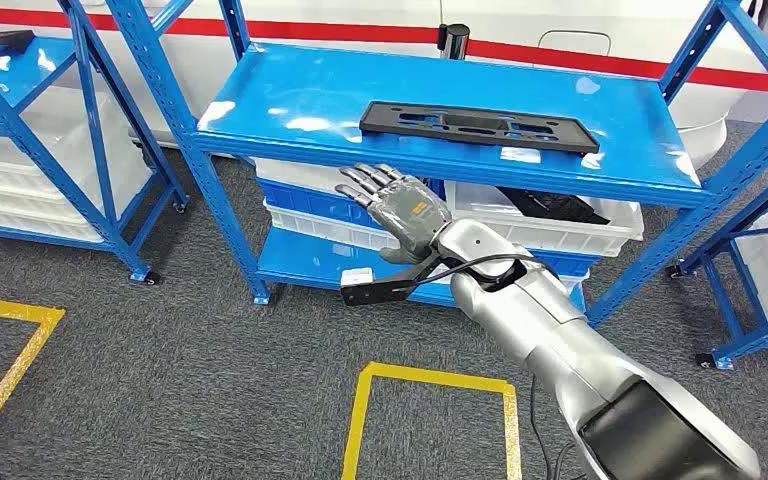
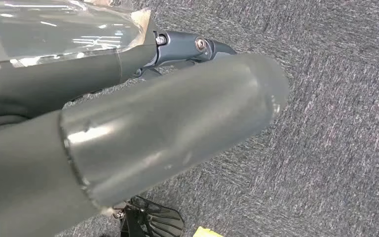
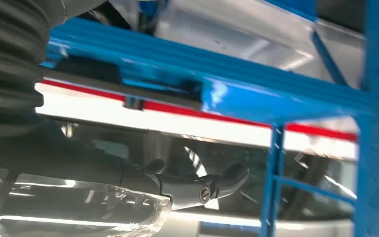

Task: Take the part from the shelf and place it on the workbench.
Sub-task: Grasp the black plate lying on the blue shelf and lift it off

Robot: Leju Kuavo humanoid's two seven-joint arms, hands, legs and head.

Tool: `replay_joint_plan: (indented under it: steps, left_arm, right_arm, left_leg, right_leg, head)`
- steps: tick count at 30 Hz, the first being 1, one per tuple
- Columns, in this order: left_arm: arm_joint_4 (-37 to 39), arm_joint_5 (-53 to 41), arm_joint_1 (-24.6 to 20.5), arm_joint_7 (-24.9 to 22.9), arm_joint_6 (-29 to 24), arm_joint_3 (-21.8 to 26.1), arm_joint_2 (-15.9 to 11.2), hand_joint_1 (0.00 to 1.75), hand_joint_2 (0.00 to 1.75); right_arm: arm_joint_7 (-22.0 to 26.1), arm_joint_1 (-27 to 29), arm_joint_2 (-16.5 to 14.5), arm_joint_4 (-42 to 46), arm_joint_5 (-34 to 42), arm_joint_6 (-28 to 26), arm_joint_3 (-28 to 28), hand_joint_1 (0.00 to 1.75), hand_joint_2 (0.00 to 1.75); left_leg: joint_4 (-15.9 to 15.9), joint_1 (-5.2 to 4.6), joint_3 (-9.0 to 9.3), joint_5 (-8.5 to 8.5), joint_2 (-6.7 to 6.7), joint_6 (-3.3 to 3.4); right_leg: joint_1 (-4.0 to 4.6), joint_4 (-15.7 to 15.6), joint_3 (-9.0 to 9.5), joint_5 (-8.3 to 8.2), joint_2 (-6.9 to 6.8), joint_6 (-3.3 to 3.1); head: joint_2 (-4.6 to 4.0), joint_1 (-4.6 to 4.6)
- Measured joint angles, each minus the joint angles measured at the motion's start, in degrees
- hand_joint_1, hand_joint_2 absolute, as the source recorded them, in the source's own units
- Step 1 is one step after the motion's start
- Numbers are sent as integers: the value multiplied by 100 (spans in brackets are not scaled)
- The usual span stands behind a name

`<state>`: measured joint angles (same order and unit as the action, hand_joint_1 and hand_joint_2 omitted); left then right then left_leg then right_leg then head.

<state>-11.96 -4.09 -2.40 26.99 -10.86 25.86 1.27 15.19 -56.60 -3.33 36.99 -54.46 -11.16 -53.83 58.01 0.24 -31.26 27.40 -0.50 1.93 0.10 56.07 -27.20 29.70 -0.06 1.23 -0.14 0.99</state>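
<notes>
Looking down from the head view: right hand point(image 1: 403, 213) raised in front of the blue shelf point(image 1: 310, 110), just below the edge of its top board, fingers spread and straight, holding nothing. The part point(image 1: 478, 126), a long flat black plate with cut-outs, lies on that top board, up and to the right of the hand, apart from it. White bins point(image 1: 550, 232) and a blue crate sit on the lower level behind the wrist. Grey carpet point(image 1: 210, 340) with yellow floor tape point(image 1: 430, 377) below. Left wrist view: left hand point(image 2: 168, 133) seen close, a thick grey thumb across the frame with a darker finger behind it, over the grey carpet; whether the fingers are apart or curled cannot be told from this angle. Right wrist view: looks level across the shelf's top board point(image 3: 256, 89), blue upright post point(image 3: 375, 123) at one side; a dark finger with a screw point(image 3: 205, 190) reaches out with nothing in it. The part cannot be made out with any certainty here.
</notes>
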Motion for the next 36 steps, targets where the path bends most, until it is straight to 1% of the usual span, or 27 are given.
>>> replay_joint_plan:
  steps: [2, 9, 13, 17, 24, 31, 36]
  left_arm:
    - [0, -1, -1, -17, 16, 0, 0, 0, 0]
    - [2, -2, -1, -134, 49, 33, 0, 0, 0]
    - [5, -2, 2, -184, 49, 69, 11, 0, 0]
    - [8, -10, 3, -221, 60, 90, 22, 0, 0]
    - [12, -21, 5, -302, 150, 139, 31, 0, 0]
    - [28, -32, 7, -371, 230, 178, 39, 0, 0]
    - [31, -97, 6, -399, 190, 184, 39, 0, 0]
  right_arm:
    - [-80, -24, -11, -120, -14, -8, -15, 0, 175]
    - [-660, -195, -108, -892, -60, -56, -60, 0, 175]
    - [-1052, -331, -131, -1165, -8, -243, 43, 0, 175]
    - [-1306, -450, -80, -1332, -52, -350, 208, 0, 175]
    - [-1511, -502, 9, -1458, -89, -427, 448, 0, 175]
    - [-1523, -524, 91, -1501, -113, -522, 643, 0, 175]
    - [-1521, -508, 116, -1529, -341, -488, 671, 0, 175]
  left_leg:
    - [0, 0, 0, 0, 0, 0]
    - [0, 0, 0, 0, 1, 0]
    - [1, 0, 0, 0, 0, 0]
    - [1, 0, 0, 0, 1, 0]
    - [1, 0, 0, 0, 1, 0]
    - [1, 0, -1, 0, 3, 0]
    - [1, 0, -1, 0, 2, 0]
  right_leg:
    - [0, 0, 0, 0, 0, 0]
    - [0, 0, -1, 0, 1, 0]
    - [0, 0, -2, 0, 0, 0]
    - [0, 0, -2, 0, 1, 0]
    - [0, -1, -4, 0, 1, 0]
    - [0, 0, -4, 0, 1, 0]
    - [0, -1, -4, 0, 1, 0]
  head:
    - [0, 0]
    - [0, 1]
    - [0, 0]
    - [0, 1]
    - [0, 1]
    - [0, 1]
    - [1, 1]
